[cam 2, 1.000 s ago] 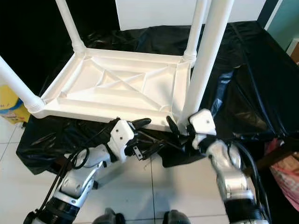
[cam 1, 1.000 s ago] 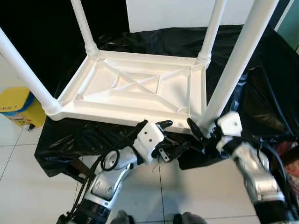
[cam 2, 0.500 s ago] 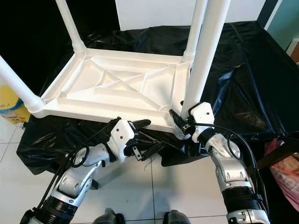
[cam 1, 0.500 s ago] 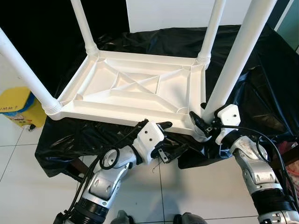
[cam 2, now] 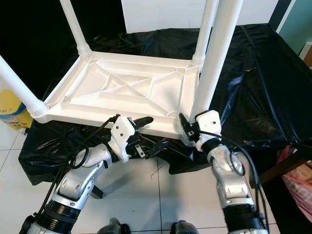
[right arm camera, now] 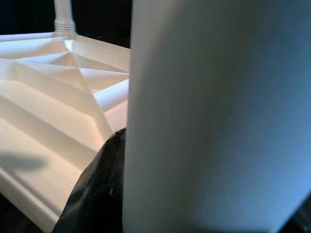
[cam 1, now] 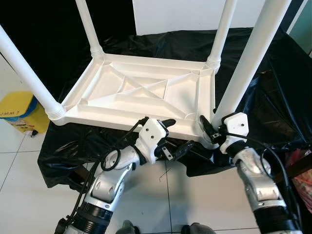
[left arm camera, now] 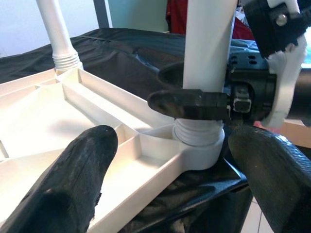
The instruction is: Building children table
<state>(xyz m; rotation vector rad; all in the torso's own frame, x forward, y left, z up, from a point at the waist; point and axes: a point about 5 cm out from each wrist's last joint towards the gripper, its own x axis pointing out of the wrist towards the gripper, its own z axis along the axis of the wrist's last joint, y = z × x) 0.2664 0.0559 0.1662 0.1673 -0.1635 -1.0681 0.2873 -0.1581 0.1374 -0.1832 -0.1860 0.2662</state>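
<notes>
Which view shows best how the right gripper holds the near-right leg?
The left wrist view: the right gripper clamps the leg just above its socket. The eye views show it from above; the right wrist view is blocked by the leg.

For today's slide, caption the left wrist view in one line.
Right hand clamps the near leg of the upturned table; left fingers open.

— What carries it all?
— A surface draped in a black plastic sheet (cam 1: pixel 273 92), above a white tiled floor (cam 1: pixel 19 195).
— And directly on the sheet?
— 1 white children's table (cam 1: pixel 141 92), upside down, 4 legs up.
</notes>
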